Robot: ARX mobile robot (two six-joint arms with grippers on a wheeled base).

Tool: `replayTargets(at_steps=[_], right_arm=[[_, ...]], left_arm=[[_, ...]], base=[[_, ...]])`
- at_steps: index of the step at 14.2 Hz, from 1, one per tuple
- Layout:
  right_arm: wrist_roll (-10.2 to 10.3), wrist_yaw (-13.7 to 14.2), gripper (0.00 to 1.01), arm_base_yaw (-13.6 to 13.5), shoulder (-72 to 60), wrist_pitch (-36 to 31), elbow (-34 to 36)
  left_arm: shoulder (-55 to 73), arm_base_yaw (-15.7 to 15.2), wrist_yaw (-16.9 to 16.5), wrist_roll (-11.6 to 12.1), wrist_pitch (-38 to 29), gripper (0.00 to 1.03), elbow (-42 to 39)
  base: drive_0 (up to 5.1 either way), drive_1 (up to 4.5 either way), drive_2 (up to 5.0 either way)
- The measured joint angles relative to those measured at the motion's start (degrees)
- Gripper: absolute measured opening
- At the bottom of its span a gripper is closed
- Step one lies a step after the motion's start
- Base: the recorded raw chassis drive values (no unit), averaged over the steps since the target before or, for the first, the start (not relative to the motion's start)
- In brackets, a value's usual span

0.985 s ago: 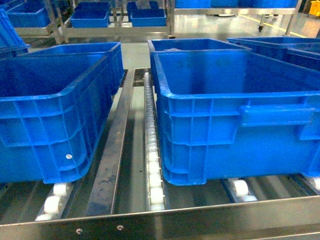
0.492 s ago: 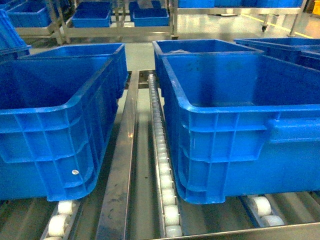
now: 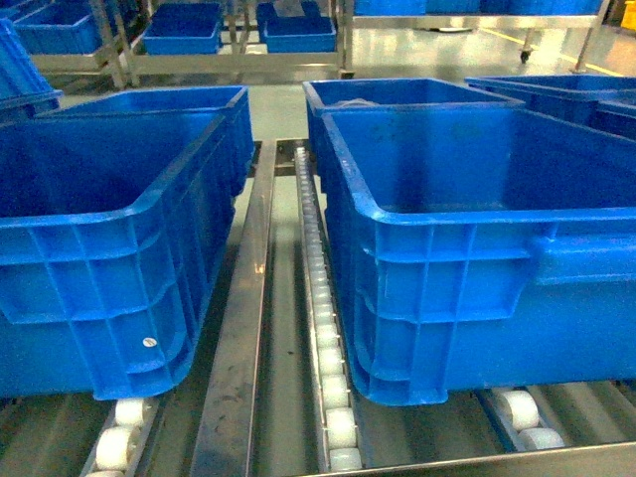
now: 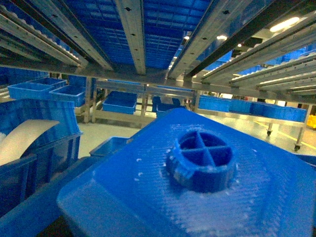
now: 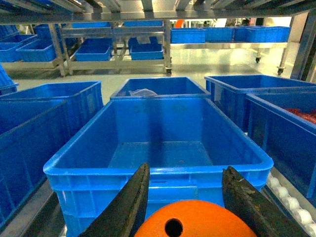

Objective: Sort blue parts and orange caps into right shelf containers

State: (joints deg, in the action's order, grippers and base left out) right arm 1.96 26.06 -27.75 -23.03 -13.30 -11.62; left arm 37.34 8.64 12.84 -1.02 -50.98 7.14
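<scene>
Neither gripper shows in the head view. A blue part (image 4: 197,163) with a round cross-ribbed boss fills the lower left wrist view and hides my left gripper's fingers; it hangs up off the crates, so it sits in that grip. My right gripper (image 5: 186,173) is shut on an orange cap (image 5: 197,222) with a small hole in its top, a dark finger (image 5: 129,207) against each side. Just beyond the cap stands one of the right shelf containers (image 5: 163,98), with nothing inside; in the head view this container (image 3: 477,288) rests on the shelf (image 3: 243,338).
A second blue crate (image 3: 89,288) stands left of the roller track (image 3: 323,328). More crates sit behind and to the right; one (image 5: 303,116) holds orange-red things. An upper shelf level (image 4: 133,29) runs close overhead. Racks with crates line the far aisle.
The head view has moved forward and slightly left: the crates look nearer and the front rail has slid to the bottom edge. The last half second shows almost no movement.
</scene>
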Motion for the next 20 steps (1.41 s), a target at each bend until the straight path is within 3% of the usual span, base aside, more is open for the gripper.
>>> replayTargets(at_steps=[20], right_arm=[[0.0, 0.0, 0.4, 0.0, 0.0, 0.0, 0.0]], left_arm=[[0.0, 0.0, 0.0, 0.0, 0.0, 0.59, 0.0]], base=[[0.0, 0.0, 0.0]])
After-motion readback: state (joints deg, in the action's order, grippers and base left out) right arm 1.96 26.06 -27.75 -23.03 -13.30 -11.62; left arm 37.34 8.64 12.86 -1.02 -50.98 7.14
